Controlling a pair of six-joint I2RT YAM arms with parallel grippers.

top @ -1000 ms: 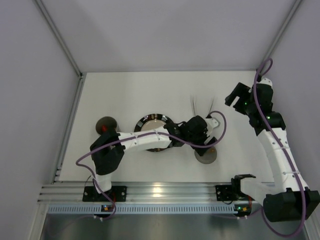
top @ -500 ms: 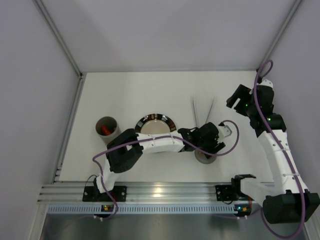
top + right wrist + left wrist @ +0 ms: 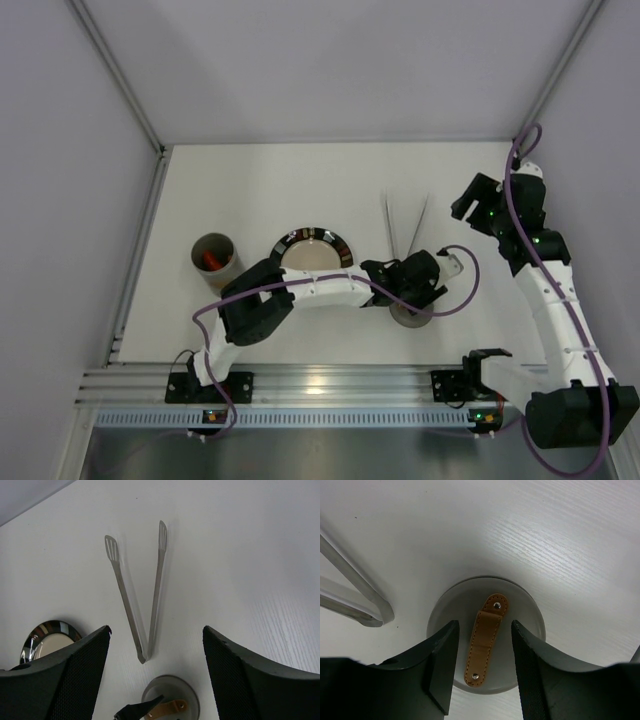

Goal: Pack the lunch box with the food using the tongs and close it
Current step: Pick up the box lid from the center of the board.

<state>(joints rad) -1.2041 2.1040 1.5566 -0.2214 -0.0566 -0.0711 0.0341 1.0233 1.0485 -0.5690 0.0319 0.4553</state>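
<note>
The lunch box point(image 3: 214, 255) stands uncovered at the left of the table, with a red piece of food point(image 3: 207, 259) inside. Its round grey lid point(image 3: 487, 635) lies flat near the front, orange-brown handle point(image 3: 485, 640) up. My left gripper point(image 3: 482, 625) hangs right over the lid, open, a finger on each side of the handle with a gap on both sides. The silver tongs point(image 3: 140, 595) lie in a V just beyond the lid point(image 3: 170, 700). My right gripper point(image 3: 157, 630) hovers open and empty to the right of the tongs point(image 3: 405, 225).
A black-rimmed plate point(image 3: 312, 255) with a beige centre sits between the lunch box and the lid point(image 3: 410, 312), under my left forearm. White walls close the table at the back and sides. The right arm point(image 3: 540, 270) reaches along the right side.
My left gripper has moved forward and down over the lid, and its jaws have narrowed around the handle. The right arm has barely shifted.
</note>
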